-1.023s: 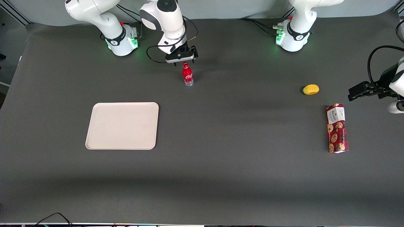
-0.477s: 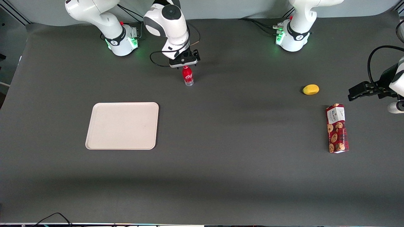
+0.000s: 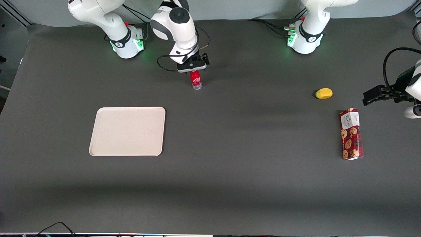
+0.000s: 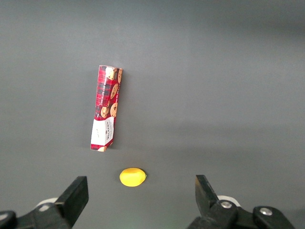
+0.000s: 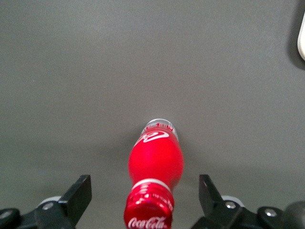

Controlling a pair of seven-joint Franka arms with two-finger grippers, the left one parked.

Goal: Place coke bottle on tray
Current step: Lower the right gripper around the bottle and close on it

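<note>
The coke bottle [image 3: 196, 80] stands upright on the dark table, a small red bottle with white script and a clear base. In the right wrist view the coke bottle [image 5: 156, 164] shows from above, its red cap between the two black fingers [image 5: 78, 195] with a gap on each side. My gripper [image 3: 192, 68] hangs directly over the bottle's cap, open and touching nothing. The beige tray [image 3: 127, 131] lies flat nearer the front camera than the bottle, toward the working arm's end, with nothing on it.
A yellow lemon-like object [image 3: 324, 93] and a red cookie box [image 3: 351, 134] lie toward the parked arm's end of the table. The arm bases [image 3: 126, 42] stand along the table's back edge.
My gripper has come down over the bottle, from just above its cap to around the cap level. The bottle and tray have not moved.
</note>
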